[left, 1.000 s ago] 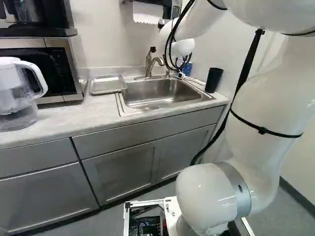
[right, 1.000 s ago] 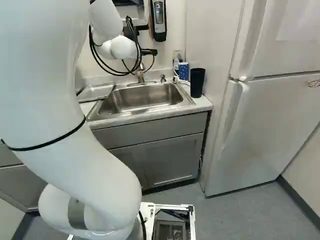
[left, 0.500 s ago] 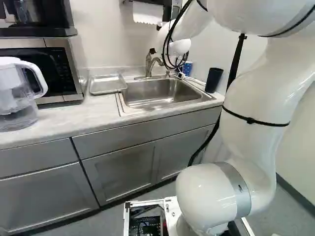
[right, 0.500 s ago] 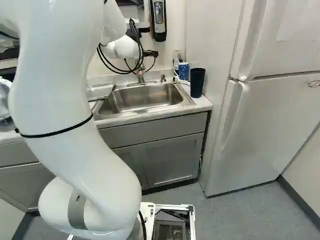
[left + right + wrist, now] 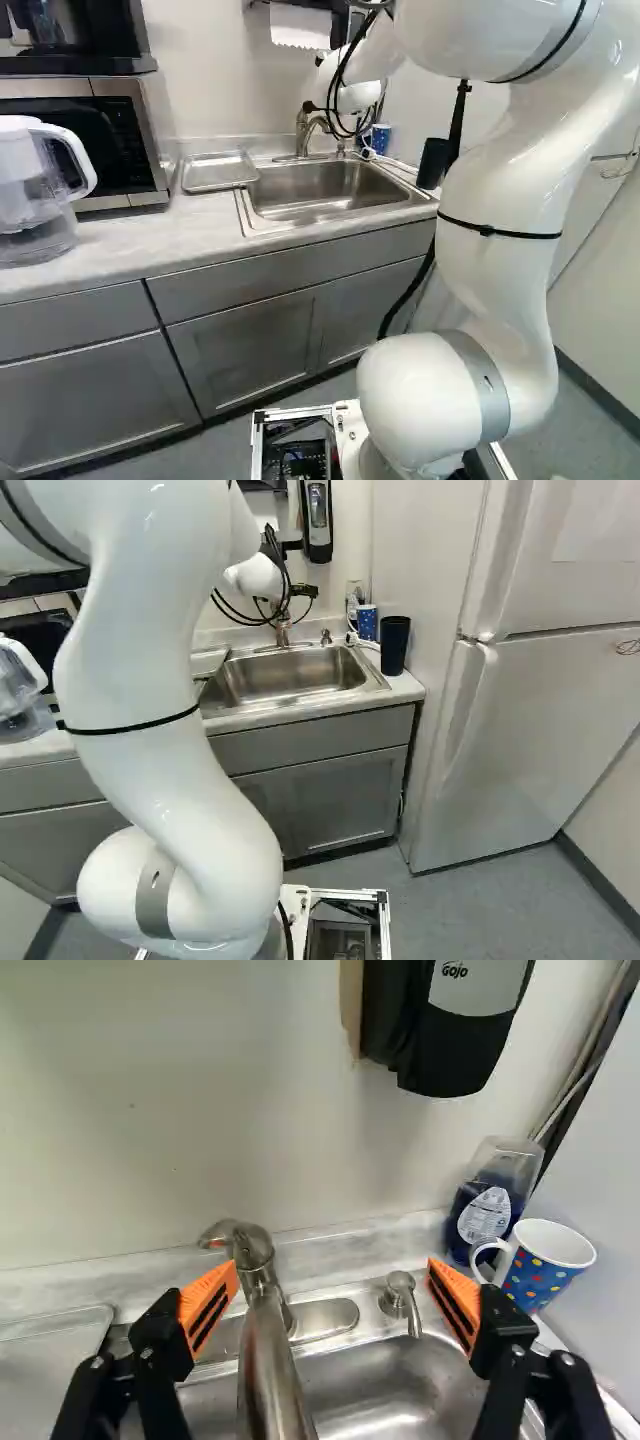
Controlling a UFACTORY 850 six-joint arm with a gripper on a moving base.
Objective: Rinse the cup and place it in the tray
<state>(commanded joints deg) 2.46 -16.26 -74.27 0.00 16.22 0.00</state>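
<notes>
Pilot: How do my fingers look from your side?

Spotter: Wide apart, orange pads facing each other with nothing gripped. The gripper has the tap showing between its fingers, so I'd worry about that first. If you push ahead or drop here, a finger could knock it

Pilot: And the mug? I take that as our cup, though there's a black tumbler too

Spotter: Rear corner, right of the sink, beside the blue bottle. Its handle points towards the tap side, so a careless approach could hit the handle and spin it, or shove the bottle. I'd also watch the hanging cables; they could snag on the tap as I see it

Pilot: Later, a wet mug could slip in my pads, or land on the rim of the tray

Spotter: Agreed. That tray lies left of the sink on the pale, veined counter, with a jug and microwave farther left

Pilot: I also see the fridge to the right, grey floor below and a wall dispenser above the sink; I'd keep clear of that when lifting
</notes>
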